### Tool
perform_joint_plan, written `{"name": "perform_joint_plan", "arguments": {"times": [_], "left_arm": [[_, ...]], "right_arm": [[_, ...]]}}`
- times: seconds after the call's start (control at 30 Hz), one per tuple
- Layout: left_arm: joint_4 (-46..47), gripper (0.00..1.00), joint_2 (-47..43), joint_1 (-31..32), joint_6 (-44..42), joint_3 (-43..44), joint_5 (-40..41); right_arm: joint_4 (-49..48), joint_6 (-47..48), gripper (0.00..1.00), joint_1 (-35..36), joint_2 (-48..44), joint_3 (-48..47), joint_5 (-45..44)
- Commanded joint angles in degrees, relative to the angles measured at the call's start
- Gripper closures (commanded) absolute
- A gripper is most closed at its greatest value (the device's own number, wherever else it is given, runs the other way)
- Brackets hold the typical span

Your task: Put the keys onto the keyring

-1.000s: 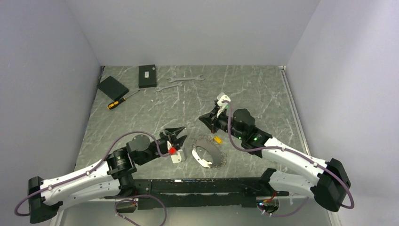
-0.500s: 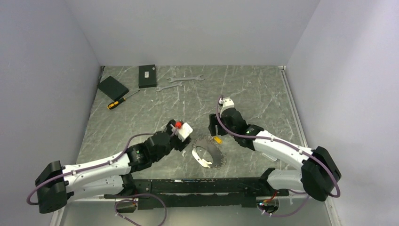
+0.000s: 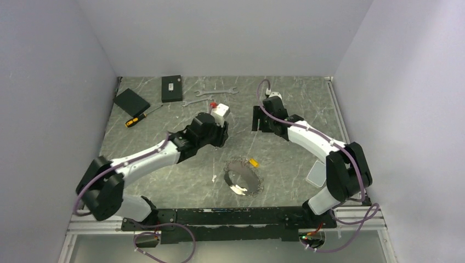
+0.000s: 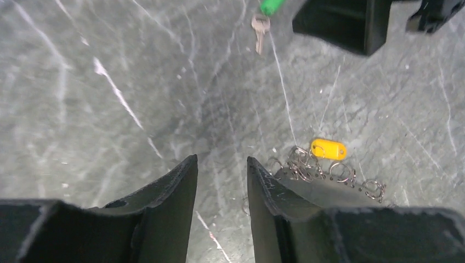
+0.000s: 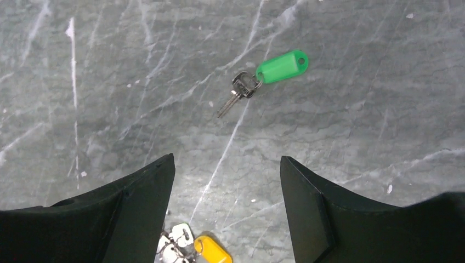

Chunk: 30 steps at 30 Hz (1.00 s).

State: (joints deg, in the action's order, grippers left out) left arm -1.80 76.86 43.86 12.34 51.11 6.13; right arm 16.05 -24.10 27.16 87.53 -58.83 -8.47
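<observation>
Well, your grey veined table sits between pale walls, wrenches and screwdriver lie far back, left gripper narrowly parted, right gripper wide near the keys.

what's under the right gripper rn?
The keys with their green tag lie flat on the table, untouched, below the open right gripper. The top view does not show them.

Top camera high, rearward, sees whole table; wrist cameras close, downward, both see keys.
</observation>
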Motion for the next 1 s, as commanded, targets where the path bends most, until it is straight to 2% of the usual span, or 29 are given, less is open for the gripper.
{"name": "perform_joint_plan", "arguments": {"times": [0.0, 0.13, 0.3, 0.5, 0.67, 0.77, 0.97], "left_arm": [[-1.54, 0.57, 6.92, 0.02, 5.46, 3.13, -6.90], [-0.11, 0.55, 9.64, 0.04, 0.53, 3.65, -11.78], [-2.99, 0.59, 14.13, -0.09, -4.54, 5.98, -13.89], [-6.02, 0.58, 18.96, -0.14, -5.62, 9.49, -21.38], [-8.76, 0.65, 21.21, -0.06, -6.23, 11.60, -22.58], [-11.02, 0.63, 21.34, 0.12, -5.88, 11.95, -23.46], [-9.72, 0.61, 21.21, 0.65, -4.87, 10.43, -25.21]], "right_arm": [[1.09, -0.85, 0.26, -3.54, 4.28, -4.00, 2.18], [1.92, -0.10, 0.27, -6.44, 9.81, -9.00, 4.71], [2.14, -1.69, 0.29, -7.41, 15.60, -12.36, 7.69], [3.06, -1.64, 0.29, -7.43, 19.17, -14.53, 6.73], [3.15, -1.01, 0.29, -7.52, 19.02, -14.00, 5.94], [3.28, -0.88, 0.29, -7.47, 18.99, -13.82, 5.70], [2.58, -1.25, 0.29, -7.56, 19.65, -13.75, 6.72]]}}
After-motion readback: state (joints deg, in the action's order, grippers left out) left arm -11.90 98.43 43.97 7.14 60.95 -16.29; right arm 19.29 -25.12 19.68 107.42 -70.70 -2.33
